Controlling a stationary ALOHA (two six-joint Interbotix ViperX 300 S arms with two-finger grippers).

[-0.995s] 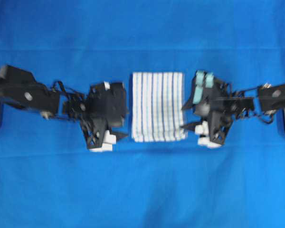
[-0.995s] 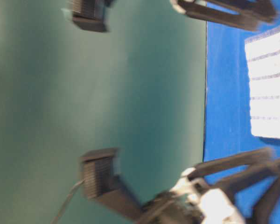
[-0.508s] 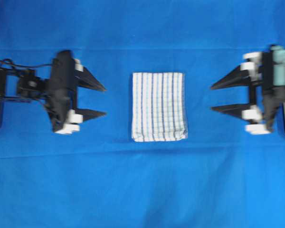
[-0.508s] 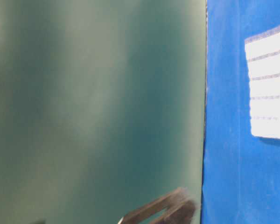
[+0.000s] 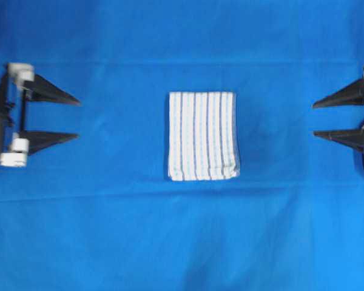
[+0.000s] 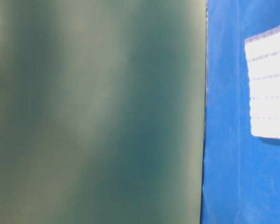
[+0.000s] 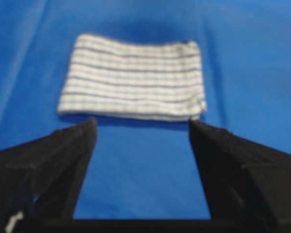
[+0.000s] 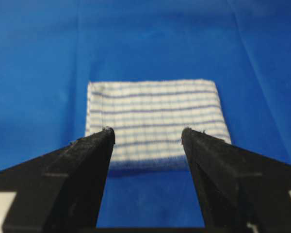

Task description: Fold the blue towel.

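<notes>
Blue towel [image 5: 202, 136] lies folded into a compact rectangle in the middle of the worktop, flat on the blue sheet [image 5: 182, 242] that covers it, stripes running along its long side in the overhead view. Edges look stacked in layers at the near side in the left wrist view [image 7: 133, 80]; one corner there sticks out a little.

Left gripper [image 5: 77, 119] sits well apart from the towel, at the far left edge of the overhead view, its fingers [image 5: 51, 92] spread wide and pointing at the towel — nothing between them. Right gripper [image 5: 314, 119] is well apart from the towel on the opposite side, fingers [image 5: 340, 98] also spread and pointing at it, empty.

Left wrist view: both dark fingers [image 7: 53, 160] frame the towel, bare sheet between fingers and cloth. Right wrist view: the fingers [image 8: 82, 165] overlap the towel's [image 8: 155, 121] near edge in the picture — no contact visible.

Table-level view: only a corner of the towel [image 6: 269, 88] at the right edge, on the sheet [image 6: 228, 140]; a blurred green surface [image 6: 93, 112] fills the rest.
</notes>
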